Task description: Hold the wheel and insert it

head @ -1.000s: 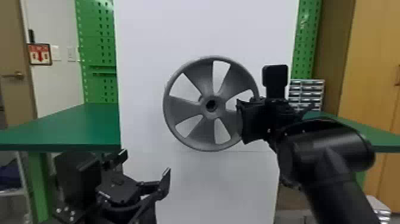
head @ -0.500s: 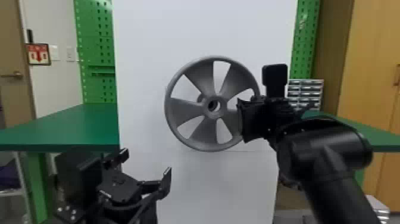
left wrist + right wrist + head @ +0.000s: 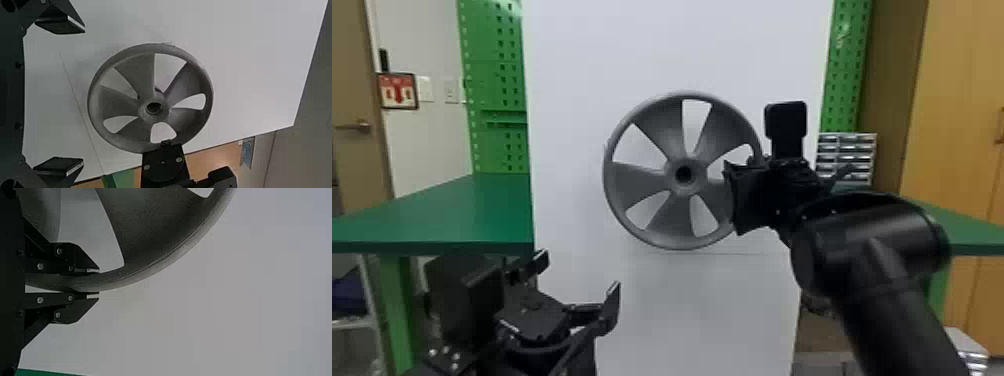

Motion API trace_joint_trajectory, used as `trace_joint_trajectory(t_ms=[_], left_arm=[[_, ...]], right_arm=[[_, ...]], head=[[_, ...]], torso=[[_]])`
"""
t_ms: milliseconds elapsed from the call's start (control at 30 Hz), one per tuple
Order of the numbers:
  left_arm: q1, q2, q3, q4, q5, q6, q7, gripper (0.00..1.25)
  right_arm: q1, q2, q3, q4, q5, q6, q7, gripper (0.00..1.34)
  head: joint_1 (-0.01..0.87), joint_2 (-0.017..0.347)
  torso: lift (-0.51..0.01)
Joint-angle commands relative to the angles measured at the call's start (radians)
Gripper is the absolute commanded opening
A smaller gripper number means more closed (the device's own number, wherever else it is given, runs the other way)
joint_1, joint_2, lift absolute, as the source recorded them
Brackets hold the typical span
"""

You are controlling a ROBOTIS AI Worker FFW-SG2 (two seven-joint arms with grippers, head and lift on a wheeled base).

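Upright in front of the white board, the grey spoked wheel (image 3: pixel 652 187) has its round hub hole facing me. My right gripper (image 3: pixel 749 197) is at the wheel's right edge in the head view. In the right wrist view, the two fingers of my right gripper (image 3: pixel 94 282) are shut on the rim of the wheel (image 3: pixel 152 239). Low and left of the wheel is my left gripper (image 3: pixel 579 272), its fingers wide apart. The left wrist view has the left gripper (image 3: pixel 80 98) open with nothing between its fingers, and the wheel (image 3: pixel 121 103) farther off, facing it.
The tall white board (image 3: pixel 572 125) stands behind the wheel. A green table (image 3: pixel 457 210) lies to its left, and another green tabletop (image 3: pixel 967 225) reaches out at the right. Small drawers (image 3: pixel 847 155) are stacked behind the right arm.
The wheel's hub has shifted slightly and its face has turned a little, while the right gripper keeps its hold on the rim. The left gripper looks almost unmoved.
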Motion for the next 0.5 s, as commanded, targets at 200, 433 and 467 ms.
trace_joint_trajectory(t_ms=[200, 433, 467], left_arm=[[-0.004, 0.006, -0.003, 0.001, 0.003, 0.0, 0.0, 1.15], [-0.008, 0.011, -0.008, 0.001, 0.006, 0.0, 0.0, 1.15], [-0.008, 0.011, -0.008, 0.001, 0.007, 0.0, 0.0, 1.15]], right_arm=[[-0.014, 0.001, 0.014, 0.014, 0.034, 0.008, 0.0, 0.17], [-0.028, 0.001, 0.028, 0.033, 0.052, 0.017, -0.002, 0.17], [-0.03, 0.001, 0.021, 0.038, 0.054, 0.017, -0.002, 0.17]], head=[[0.21, 0.009], [0.21, 0.009], [0.21, 0.009]], torso=[[-0.442], [-0.442], [-0.442]])
